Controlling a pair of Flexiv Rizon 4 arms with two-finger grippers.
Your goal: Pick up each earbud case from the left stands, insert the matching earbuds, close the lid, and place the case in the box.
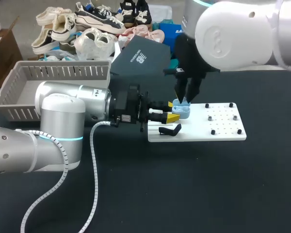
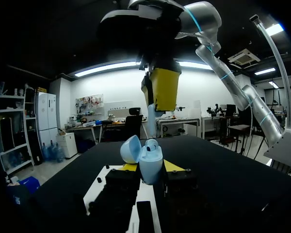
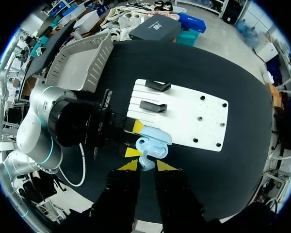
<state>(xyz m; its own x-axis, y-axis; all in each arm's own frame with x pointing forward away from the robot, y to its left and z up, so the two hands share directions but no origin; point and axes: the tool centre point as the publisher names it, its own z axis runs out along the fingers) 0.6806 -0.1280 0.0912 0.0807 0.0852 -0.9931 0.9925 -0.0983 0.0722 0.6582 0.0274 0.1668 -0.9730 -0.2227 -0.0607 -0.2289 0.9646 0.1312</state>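
Case (image 2: 151,167) upright in left claw (image 2: 151,168), lid (image 2: 130,149) hinged open

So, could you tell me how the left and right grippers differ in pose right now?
The left gripper lies level, coming in from the side, while the right gripper points straight down. The left gripper is shut on the open blue earbud case; the right gripper hangs just above that case. Both have yellow tips.

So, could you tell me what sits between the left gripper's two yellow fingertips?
The light blue earbud case, lid open, sits there, held from both sides by the left gripper. The left wrist view shows it most clearly.
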